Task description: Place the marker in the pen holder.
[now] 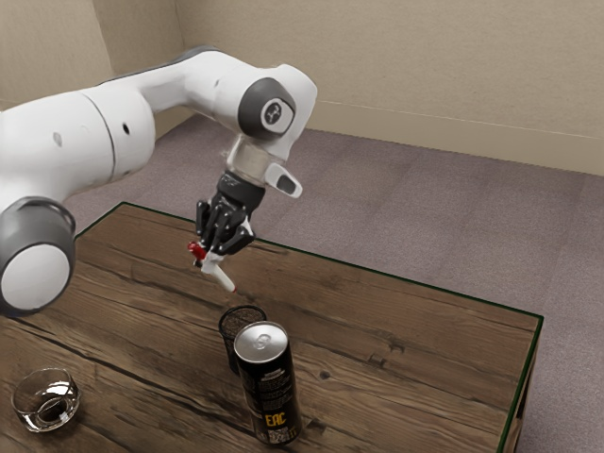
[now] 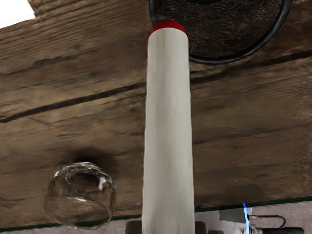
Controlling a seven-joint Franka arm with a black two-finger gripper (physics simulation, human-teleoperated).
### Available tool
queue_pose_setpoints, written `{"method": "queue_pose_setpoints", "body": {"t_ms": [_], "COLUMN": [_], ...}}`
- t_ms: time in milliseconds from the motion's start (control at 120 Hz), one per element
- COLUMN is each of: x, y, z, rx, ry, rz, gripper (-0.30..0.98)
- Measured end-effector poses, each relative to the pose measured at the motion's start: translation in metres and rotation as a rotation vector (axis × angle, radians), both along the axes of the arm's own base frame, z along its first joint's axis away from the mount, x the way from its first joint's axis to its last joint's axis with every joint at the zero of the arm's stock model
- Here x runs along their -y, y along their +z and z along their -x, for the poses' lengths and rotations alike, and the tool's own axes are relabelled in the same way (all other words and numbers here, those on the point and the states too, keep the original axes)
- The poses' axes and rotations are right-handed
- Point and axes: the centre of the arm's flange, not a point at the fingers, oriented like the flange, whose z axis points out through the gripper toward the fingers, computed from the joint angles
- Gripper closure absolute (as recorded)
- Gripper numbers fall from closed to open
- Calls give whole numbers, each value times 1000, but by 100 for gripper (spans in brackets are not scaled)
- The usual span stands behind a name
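My gripper is shut on the marker, above the table and up from the pen holder in the exterior view. The marker has a white body and red ends, and it tilts with one end pointing down toward the exterior view's right. In the wrist view the white marker reaches from the hand to the near rim of the pen holder, overlapping it in the picture. The black mesh pen holder stands on the table, partly hidden behind a tall can.
The black can with a silver top stands right beside the pen holder. A clear glass bowl sits at the exterior view's lower left and the same bowl appears in the wrist view. The wooden table has a green-edged rim.
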Motion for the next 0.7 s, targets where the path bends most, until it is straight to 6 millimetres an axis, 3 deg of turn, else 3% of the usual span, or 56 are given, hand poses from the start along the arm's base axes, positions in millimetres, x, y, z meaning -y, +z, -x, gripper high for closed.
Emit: {"method": "queue_pose_setpoints", "body": {"t_ms": [108,208,508,700], "x": [14,20,33,20], "y": [0,-20,-69,-80], "z": [16,20,9,2], "rx": [-106,-188,-255,-242], "ry": [-12,-15,-37,-22], "rz": [-2,-11,-7,-4], "gripper": [79,79,78,77]}}
